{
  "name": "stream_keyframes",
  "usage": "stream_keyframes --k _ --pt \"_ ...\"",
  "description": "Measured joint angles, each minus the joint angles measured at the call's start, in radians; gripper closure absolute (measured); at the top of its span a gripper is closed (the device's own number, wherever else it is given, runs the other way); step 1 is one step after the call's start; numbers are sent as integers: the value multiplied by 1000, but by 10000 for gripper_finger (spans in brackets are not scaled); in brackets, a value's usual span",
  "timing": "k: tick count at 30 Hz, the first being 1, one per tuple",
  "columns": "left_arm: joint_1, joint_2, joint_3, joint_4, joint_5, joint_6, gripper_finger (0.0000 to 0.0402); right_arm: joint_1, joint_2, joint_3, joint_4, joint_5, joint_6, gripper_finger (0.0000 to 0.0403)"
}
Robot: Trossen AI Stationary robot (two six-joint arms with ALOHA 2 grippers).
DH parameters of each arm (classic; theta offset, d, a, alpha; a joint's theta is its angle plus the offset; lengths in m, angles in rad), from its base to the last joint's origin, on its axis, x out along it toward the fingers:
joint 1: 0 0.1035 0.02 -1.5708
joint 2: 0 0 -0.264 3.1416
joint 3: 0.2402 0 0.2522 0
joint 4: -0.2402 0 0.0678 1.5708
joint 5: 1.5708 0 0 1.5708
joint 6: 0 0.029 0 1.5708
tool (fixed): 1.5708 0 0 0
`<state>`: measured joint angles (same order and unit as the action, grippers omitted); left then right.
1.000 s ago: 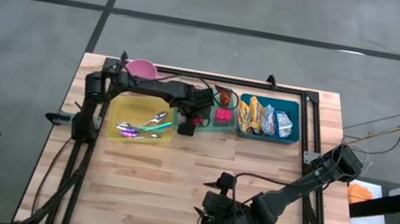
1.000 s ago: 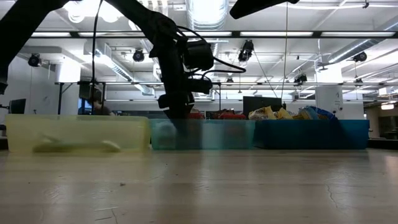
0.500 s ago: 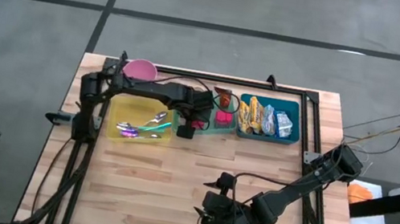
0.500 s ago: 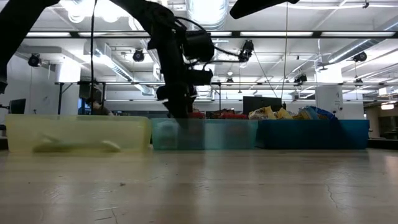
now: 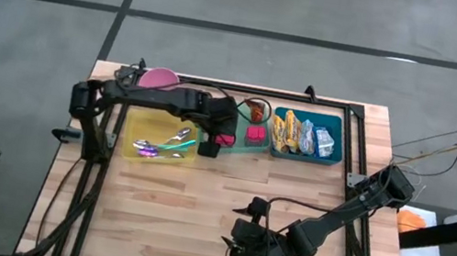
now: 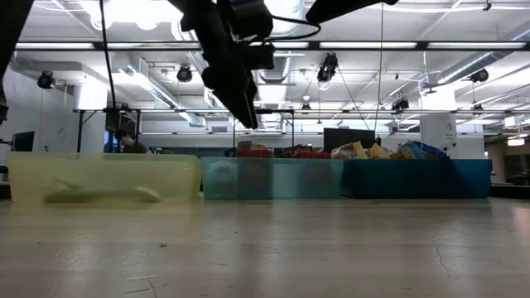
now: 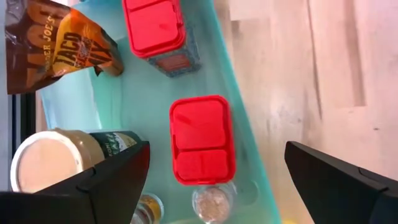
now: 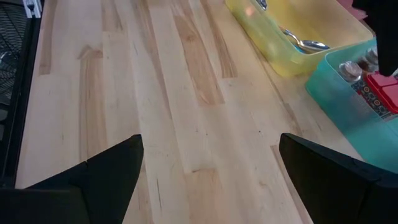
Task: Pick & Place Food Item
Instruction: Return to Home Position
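A teal bin (image 5: pixel 240 139) at the table's far side holds food items: two red-lidded spice jars (image 7: pixel 199 140) (image 7: pixel 155 28), a brown taco seasoning bag (image 7: pixel 56 40) and a white-lidded jar (image 7: pixel 46 168). My left gripper (image 5: pixel 211 147) hangs open above the bin's near left corner. It holds nothing and is well above the bin walls in the low view (image 6: pixel 247 112). The nearer red-lidded jar lies between its fingers and far below them in the left wrist view. My right gripper (image 5: pixel 246 247) waits open over bare wood near the table's front edge.
A yellow bin (image 5: pixel 161 140) with spoons stands left of the teal bin. A blue bin (image 5: pixel 306 136) of snack packets stands to its right. A pink bowl (image 5: pixel 158 77) sits at the far left. Bare wooden tabletop (image 5: pixel 179 203) spreads across the middle and near side.
My left gripper has risen out of the teal bin, with most of the climb in the last half second. It has also drawn slightly toward the table's left. It has stayed open and has taken nothing with it. The items in the bin have kept their places.
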<state>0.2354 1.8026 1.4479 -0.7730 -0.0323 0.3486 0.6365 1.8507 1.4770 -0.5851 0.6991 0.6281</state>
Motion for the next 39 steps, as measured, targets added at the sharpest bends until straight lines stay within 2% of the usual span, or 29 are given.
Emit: stream_keyframes --k 10,18,22,25,32,34,36,39 --pt "-10 -89 0 -92 21 -53 21 0 0 0 5 0 0 31" --pt "-14 -175 -3 -138 197 -95 21 0 1 0 16 0 -2 31" --pt "-14 -243 -11 -167 292 -116 21 -2 1 0 22 8 -69 31" --pt "-15 -314 -50 -156 321 -163 21 -2 1 0 23 8 -65 31" --pt "-16 -509 -209 -25 318 -276 21 -2 -13 0 48 23 -59 31" --pt "-16 -557 -249 -20 318 -301 21 0 -39 -2 37 48 -60 31" --pt "-18 -609 -298 -13 317 -398 21 6 -87 -14 39 69 -63 31" --pt "-40 -691 -398 87 345 -419 21 19 -183 -66 69 99 -61 31"
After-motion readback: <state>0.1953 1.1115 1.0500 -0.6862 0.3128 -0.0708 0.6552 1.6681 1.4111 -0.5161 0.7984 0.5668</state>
